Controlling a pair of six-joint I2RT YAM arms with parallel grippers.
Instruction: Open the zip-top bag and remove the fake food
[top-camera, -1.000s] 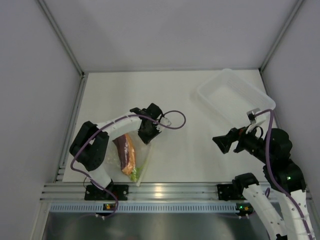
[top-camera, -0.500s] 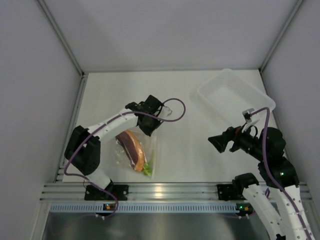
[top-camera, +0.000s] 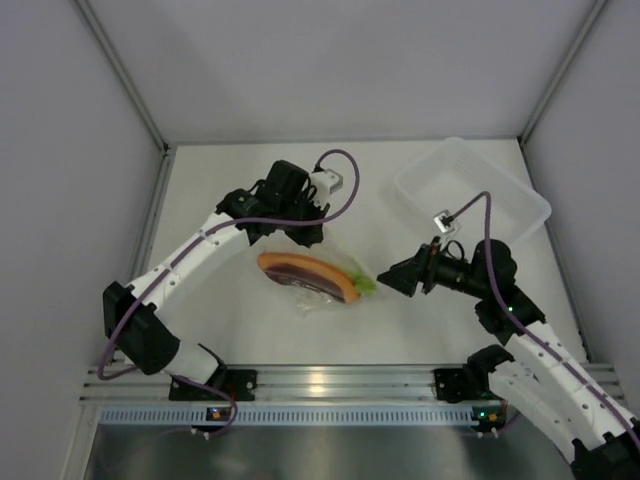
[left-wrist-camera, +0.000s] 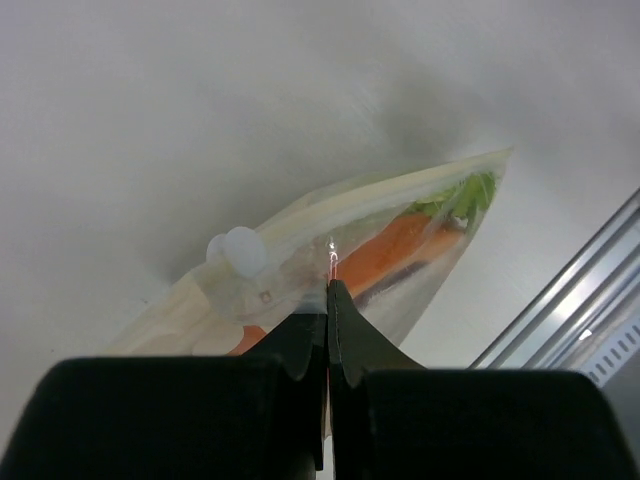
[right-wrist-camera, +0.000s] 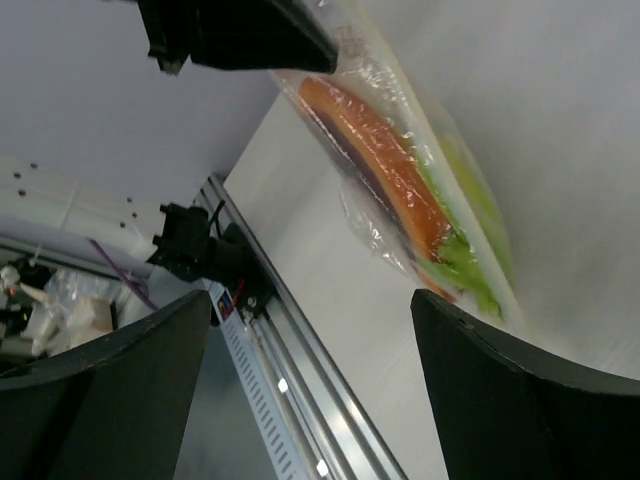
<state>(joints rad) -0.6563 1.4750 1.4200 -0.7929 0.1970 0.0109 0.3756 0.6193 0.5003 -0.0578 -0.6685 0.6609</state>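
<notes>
The zip-top bag (top-camera: 318, 285) hangs tilted over the table's middle, and my left gripper (top-camera: 303, 236) is shut on its upper edge. In the left wrist view the jaws (left-wrist-camera: 328, 288) pinch the clear plastic next to a white slider (left-wrist-camera: 236, 248). Inside the bag lie the fake food pieces: an orange and dark-red wedge (top-camera: 308, 273) and a green leafy stalk (top-camera: 365, 283). My right gripper (top-camera: 388, 277) stands open just right of the bag's green end, apart from it. In the right wrist view the bag (right-wrist-camera: 400, 170) hangs above its spread fingers (right-wrist-camera: 520, 390).
A translucent rectangular tray (top-camera: 520, 195) sits at the back right. Grey walls close in the table on three sides. An aluminium rail (top-camera: 320, 382) runs along the near edge between the arm bases.
My left arm has carried the bag up and rightward from the near-left to the table's middle, with its jaws closing on it. The right arm has swung left toward the bag.
</notes>
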